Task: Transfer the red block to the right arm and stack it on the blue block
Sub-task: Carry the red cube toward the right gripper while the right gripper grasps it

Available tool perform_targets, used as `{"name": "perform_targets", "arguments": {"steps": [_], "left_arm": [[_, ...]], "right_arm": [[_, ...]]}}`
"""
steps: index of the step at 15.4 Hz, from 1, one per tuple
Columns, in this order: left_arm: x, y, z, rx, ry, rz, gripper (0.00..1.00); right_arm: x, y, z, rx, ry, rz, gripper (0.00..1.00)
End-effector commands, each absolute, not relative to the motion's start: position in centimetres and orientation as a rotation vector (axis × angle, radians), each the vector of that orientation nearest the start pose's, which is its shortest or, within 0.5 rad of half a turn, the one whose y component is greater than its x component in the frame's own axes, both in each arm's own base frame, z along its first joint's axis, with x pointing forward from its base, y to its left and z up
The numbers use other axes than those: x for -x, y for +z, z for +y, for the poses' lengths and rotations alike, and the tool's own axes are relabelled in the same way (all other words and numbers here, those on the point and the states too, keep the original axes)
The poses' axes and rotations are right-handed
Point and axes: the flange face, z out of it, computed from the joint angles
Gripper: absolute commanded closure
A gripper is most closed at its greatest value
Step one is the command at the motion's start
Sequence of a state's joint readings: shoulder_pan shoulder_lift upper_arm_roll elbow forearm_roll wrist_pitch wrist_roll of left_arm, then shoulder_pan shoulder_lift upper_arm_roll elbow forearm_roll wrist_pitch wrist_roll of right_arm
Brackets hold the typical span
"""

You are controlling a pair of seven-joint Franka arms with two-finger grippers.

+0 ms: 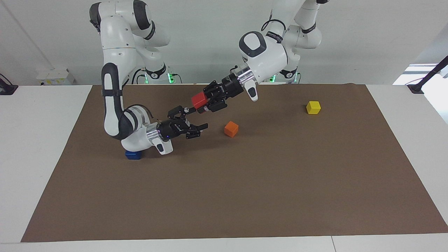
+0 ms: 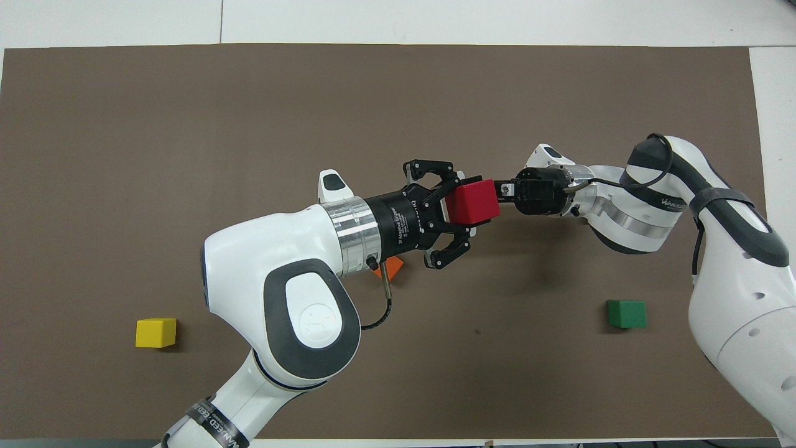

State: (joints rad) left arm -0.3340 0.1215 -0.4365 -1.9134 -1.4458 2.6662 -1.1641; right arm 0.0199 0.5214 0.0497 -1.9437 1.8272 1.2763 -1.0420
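Note:
My left gripper (image 1: 202, 102) is shut on the red block (image 1: 199, 100), holding it up over the middle of the brown mat (image 1: 245, 196). My right gripper (image 1: 196, 119) stands open just below and beside the block, its fingers around nothing; I cannot tell if they touch it. In the overhead view the red block (image 2: 473, 202) covers the right gripper's fingertips. The blue block (image 1: 133, 155) lies on the mat under the right arm's wrist, toward the right arm's end, and is hidden in the overhead view.
An orange cube (image 1: 231, 129) lies on the mat below the left arm's wrist. A yellow cube (image 1: 313, 107) sits toward the left arm's end. A green cube (image 2: 626, 313) lies close to the right arm's base.

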Motion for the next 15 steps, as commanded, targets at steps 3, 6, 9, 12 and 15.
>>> {"name": "perform_targets", "arguments": {"steps": [3, 6, 9, 12, 15], "left_arm": [[-48.3, 47.2, -40.7, -1.504, -0.703, 1.471, 1.0], [-49.9, 46.8, -38.1, -1.506, -0.758, 1.471, 1.0], [-50.4, 46.5, -37.5, -1.498, -0.755, 1.482, 1.0], [-50.7, 46.0, -37.5, -1.495, -0.744, 1.491, 1.0], [-51.1, 45.4, -37.7, -1.481, -0.705, 1.515, 1.0]], "right_arm": [[-58.2, 29.9, 16.2, 1.148, -0.147, -0.129, 0.0], [-58.1, 29.9, 16.2, 1.147, -0.146, -0.13, 0.0], [-58.2, 30.1, 16.1, 1.146, -0.149, -0.132, 0.0], [-58.2, 30.0, 16.1, 1.147, -0.148, -0.13, 0.0], [-58.0, 29.8, 16.2, 1.15, -0.145, -0.126, 0.0]]}}
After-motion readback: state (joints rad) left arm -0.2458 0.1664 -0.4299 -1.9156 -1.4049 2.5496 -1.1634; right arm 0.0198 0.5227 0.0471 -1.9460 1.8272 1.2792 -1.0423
